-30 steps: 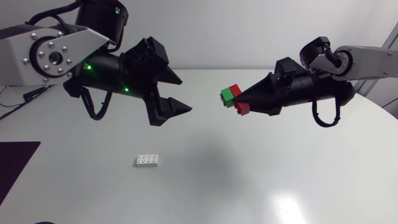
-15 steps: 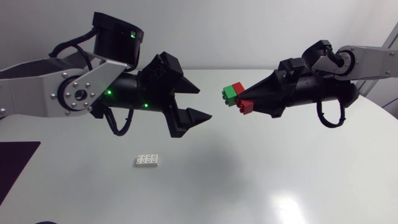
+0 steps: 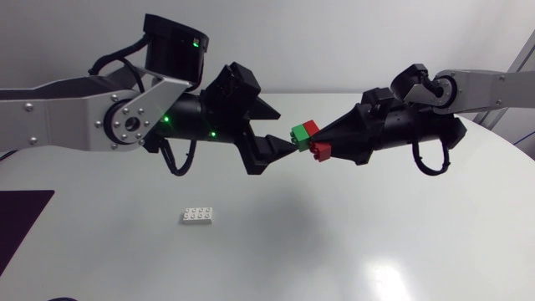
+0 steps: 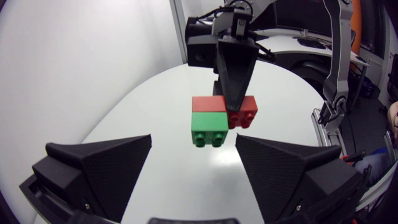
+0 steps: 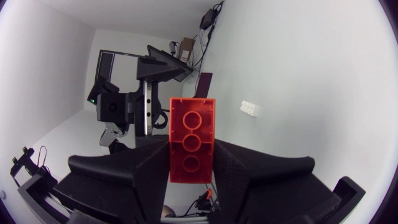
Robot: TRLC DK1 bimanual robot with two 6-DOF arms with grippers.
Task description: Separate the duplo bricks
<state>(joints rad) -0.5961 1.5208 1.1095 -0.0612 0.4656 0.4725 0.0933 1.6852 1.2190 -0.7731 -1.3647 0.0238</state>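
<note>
Item: duplo stack, green brick (image 3: 300, 134) stuck to red brick (image 3: 321, 151), held in the air above the desk (image 3: 376, 251).
Right tool (image 3: 326, 140): clamped on the red brick.
Left tool (image 3: 285, 130): spread wide, fingers flanking the green brick, no grip.
Risk: a skewed closing could knock the stack loose (it would drop).
Desk: white, glossy; a white brick (image 3: 197, 215) lies well apart.

just ahead of the left gripper's (image 4: 193, 138) spread fingers, gaps flank the green brick (image 4: 208, 129) (right gripper (image 4: 234, 99) blocks beyond).
</note>
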